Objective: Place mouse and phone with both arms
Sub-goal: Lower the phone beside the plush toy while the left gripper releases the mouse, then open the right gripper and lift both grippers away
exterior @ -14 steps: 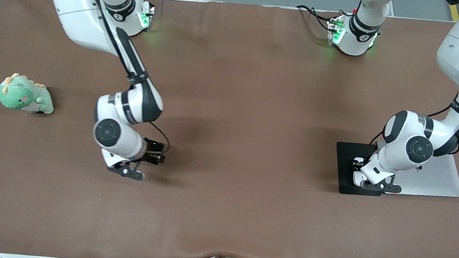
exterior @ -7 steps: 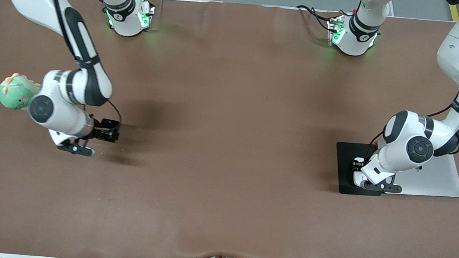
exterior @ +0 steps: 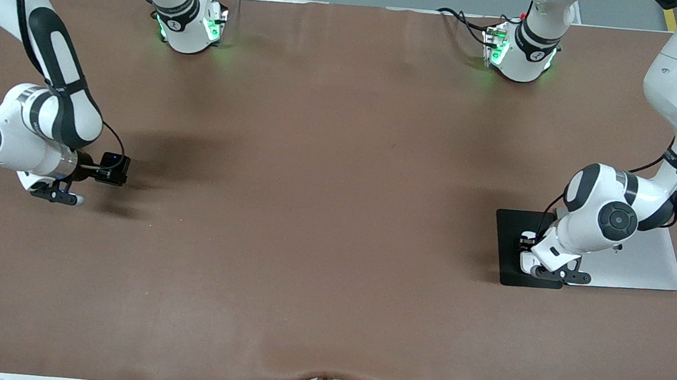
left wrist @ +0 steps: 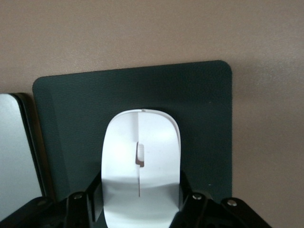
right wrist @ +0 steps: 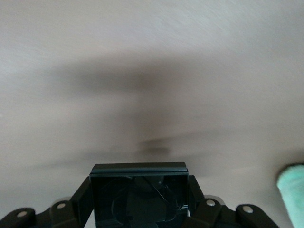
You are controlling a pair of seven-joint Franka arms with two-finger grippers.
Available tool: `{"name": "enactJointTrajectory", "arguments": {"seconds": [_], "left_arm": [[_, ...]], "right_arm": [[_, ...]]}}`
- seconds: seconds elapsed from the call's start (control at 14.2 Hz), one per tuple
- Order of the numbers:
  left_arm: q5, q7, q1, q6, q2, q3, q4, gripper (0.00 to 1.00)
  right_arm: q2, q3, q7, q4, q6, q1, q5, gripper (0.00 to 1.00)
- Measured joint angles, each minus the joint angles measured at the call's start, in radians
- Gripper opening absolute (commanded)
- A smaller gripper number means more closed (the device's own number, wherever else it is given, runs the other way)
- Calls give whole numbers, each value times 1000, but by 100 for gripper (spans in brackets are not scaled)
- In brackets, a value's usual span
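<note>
Neither thing is released yet. The left hand (exterior: 557, 274) pinches the mouse (left wrist: 140, 166) over the pad (exterior: 511, 231); the right hand (exterior: 55, 195) pinches the phone (right wrist: 138, 194), well apart from that pad.

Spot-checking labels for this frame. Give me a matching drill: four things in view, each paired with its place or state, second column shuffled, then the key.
Things:
1. mouse
2. phone
3. dark pad
4. silver laptop

Places or states:
A. lies flat on the table at the left arm's end, under the left gripper
B. held in the shut right gripper, above bare table
C. lies closed beside the dark pad, partly hidden by the left arm
D. white, clamped in the shut left gripper, over the dark pad

Pairs: 1-D, 2-B, 3-A, 4-C
</note>
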Motion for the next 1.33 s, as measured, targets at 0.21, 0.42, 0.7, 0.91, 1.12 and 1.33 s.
{"name": "enactJointTrajectory", "arguments": {"seconds": [0.21, 0.42, 0.7, 0.91, 1.12, 1.33], "left_arm": [[0, 0, 0, 1, 0, 0, 2, 100], [0, 0, 0, 1, -3, -1, 13, 100], [2, 0, 0, -66, -69, -10, 42, 100], [2, 0, 0, -229, -167, -49, 100, 100], [0, -1, 0, -391, -234, -80, 192, 100], [-21, -1, 0, -552, -252, -104, 314, 100]], "right_arm": [[0, 0, -21, -7, 6, -42, -1, 0], [10, 1, -49, -12, 60, -61, -11, 0], [57, 1, -113, -17, 166, -80, -18, 19], [60, 2, -126, -13, 170, -82, -21, 100], [52, 10, -128, 9, 168, -80, -43, 100], [12, 20, -128, 85, 72, -54, -52, 100]]}}
